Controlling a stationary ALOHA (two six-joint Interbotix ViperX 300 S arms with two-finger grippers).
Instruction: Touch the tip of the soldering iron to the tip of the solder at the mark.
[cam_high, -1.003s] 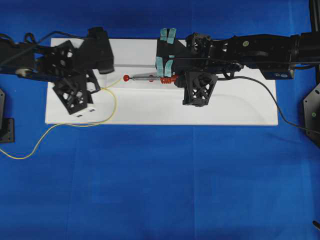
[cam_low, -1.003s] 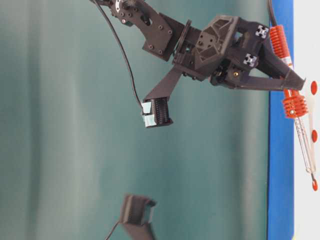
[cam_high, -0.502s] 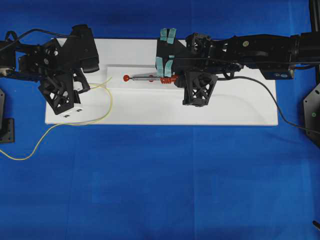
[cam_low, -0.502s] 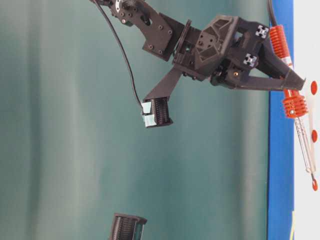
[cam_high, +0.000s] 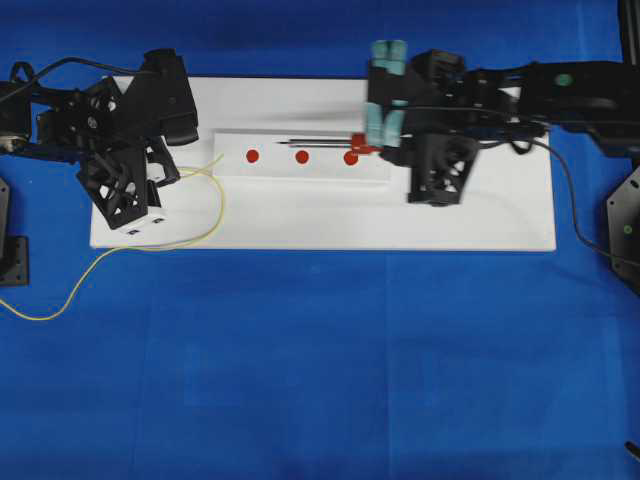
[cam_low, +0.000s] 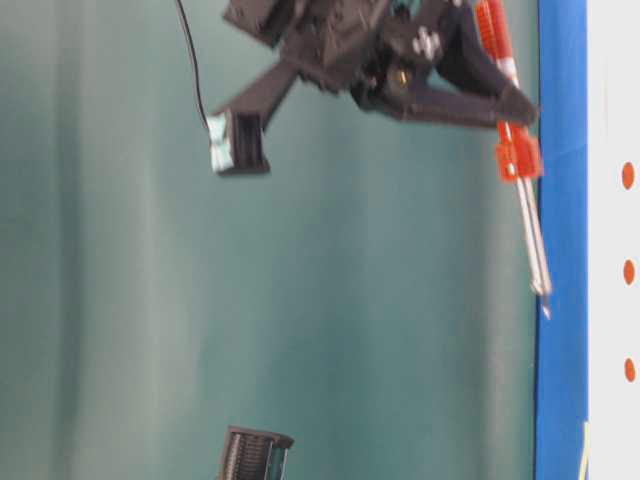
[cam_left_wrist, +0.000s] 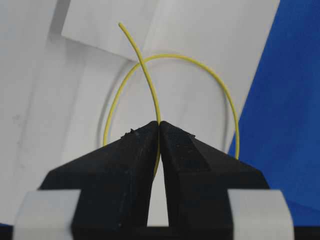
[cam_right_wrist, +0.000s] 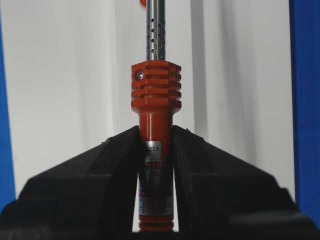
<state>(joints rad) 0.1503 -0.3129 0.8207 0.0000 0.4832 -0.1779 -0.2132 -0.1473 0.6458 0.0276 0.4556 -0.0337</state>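
Right gripper (cam_right_wrist: 156, 137): fingers (cam_right_wrist: 95, 175) closed on the iron (cam_high: 335, 143), clamping its red handle just behind the ribbed collar. In the overhead view the iron lies level, shaft pointing toward the left arm, with its tip above the raised white strip (cam_high: 300, 158) near the middle red mark. The table-level view shows the iron (cam_low: 520, 190) hanging clear of the surface, tip tilted slightly toward it and not touching. A black cord (cam_high: 570, 205) trails from the right arm across the board to the blue cloth.

Left gripper (cam_left_wrist: 159, 125): fingers (cam_left_wrist: 125, 155) pressed together on the solder (cam_left_wrist: 150, 85), pinching the yellow wire at their tips. Past the pinch, a short free length runs forward and ends in a cut tip over the edge of the strip. Behind it the wire curls in a loop on the white board (cam_high: 480, 225). In the overhead view the solder (cam_high: 218, 200) runs from the left gripper (cam_high: 165, 175), curves across the board's left end, and trails off onto the blue worktop (cam_high: 320, 360).

Three red marks (cam_high: 301, 156) sit in a row on the strip. The solder tip lies left of the leftmost mark; the iron tip is well apart from it, between the left and middle marks.
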